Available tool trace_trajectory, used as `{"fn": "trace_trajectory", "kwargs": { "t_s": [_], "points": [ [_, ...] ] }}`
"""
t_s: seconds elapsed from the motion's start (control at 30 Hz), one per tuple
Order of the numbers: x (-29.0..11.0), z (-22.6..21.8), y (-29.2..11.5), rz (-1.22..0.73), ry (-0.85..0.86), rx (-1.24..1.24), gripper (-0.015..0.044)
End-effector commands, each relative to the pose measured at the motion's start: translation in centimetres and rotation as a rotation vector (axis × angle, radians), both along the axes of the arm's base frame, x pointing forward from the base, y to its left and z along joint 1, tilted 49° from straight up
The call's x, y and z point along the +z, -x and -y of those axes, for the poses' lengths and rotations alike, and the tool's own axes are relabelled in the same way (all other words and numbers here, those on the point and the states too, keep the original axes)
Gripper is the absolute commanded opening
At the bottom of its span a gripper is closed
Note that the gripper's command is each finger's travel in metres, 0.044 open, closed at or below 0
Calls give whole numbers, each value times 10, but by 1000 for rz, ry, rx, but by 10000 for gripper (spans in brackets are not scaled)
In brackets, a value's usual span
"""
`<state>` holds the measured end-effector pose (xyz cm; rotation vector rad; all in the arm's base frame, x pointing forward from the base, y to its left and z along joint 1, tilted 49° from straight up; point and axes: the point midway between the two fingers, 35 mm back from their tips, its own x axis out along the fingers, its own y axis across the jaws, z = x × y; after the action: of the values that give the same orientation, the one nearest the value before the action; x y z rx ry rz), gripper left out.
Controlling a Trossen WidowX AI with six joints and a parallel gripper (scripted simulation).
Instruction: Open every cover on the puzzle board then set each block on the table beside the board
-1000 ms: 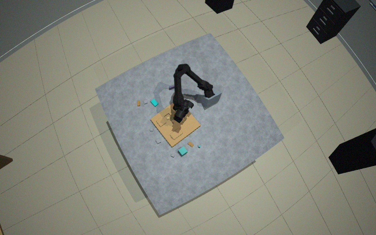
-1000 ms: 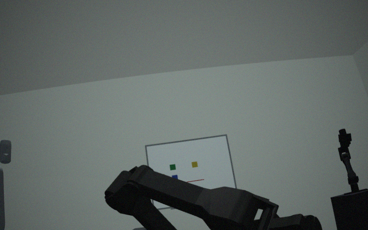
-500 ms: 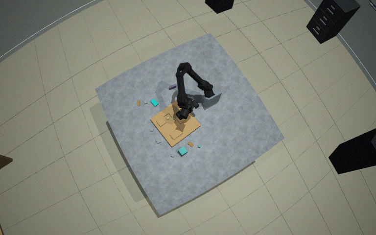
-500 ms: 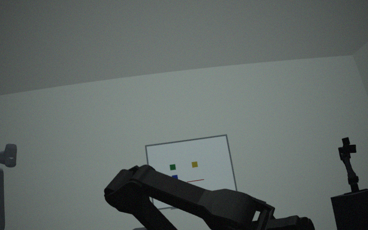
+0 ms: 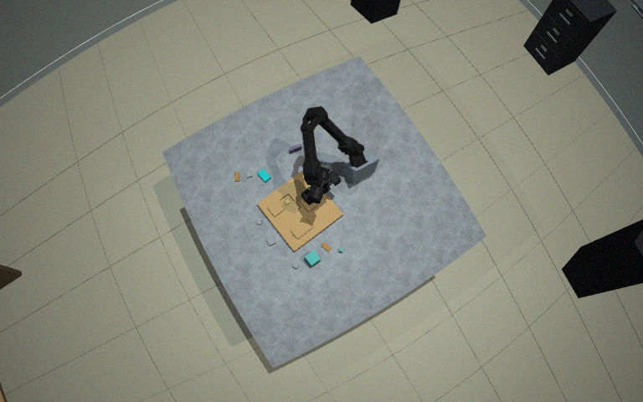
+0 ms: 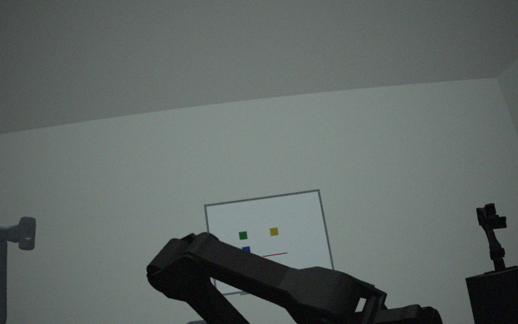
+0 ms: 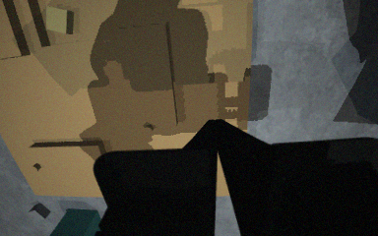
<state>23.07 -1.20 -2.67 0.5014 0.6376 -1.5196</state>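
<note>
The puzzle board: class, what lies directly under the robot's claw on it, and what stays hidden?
Under the shut claw the tan puzzle board shows the arm's dark shadow, with a long thin dark line and a small dark knob in it. One pale block sits in an uncovered well beside it. Whatever lies beneath the claw body itself is covered.

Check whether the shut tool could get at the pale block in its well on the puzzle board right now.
Probably yes: the pale block lies uncovered on the puzzle board, beside the tool, with nothing between them. The tool is shut, so it must open first.
</note>
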Motion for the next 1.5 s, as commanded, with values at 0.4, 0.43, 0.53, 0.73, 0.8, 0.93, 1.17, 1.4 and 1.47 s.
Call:
{"fn": "trace_trajectory", "kwargs": {
  "t_s": [0.4,0.43,0.53,0.73,0.8,0.93,1.17,1.4,1.47],
  "points": [
    [-2,1,1,1,-4,-5,0],
    [-2,2,1,1,-4,-5,0],
    [-5,4,1,1,-5,-4,0],
    [-9,8,1,1,-5,-4,0],
    [-10,9,1,1,-5,-4,0],
    [-13,12,1,1,-6,-4,0],
    [-18,17,1,1,-6,-4,0],
    [-23,23,1,1,-5,-4,0],
    [-24,24,2,1,-5,-4,0]
  ]
}}
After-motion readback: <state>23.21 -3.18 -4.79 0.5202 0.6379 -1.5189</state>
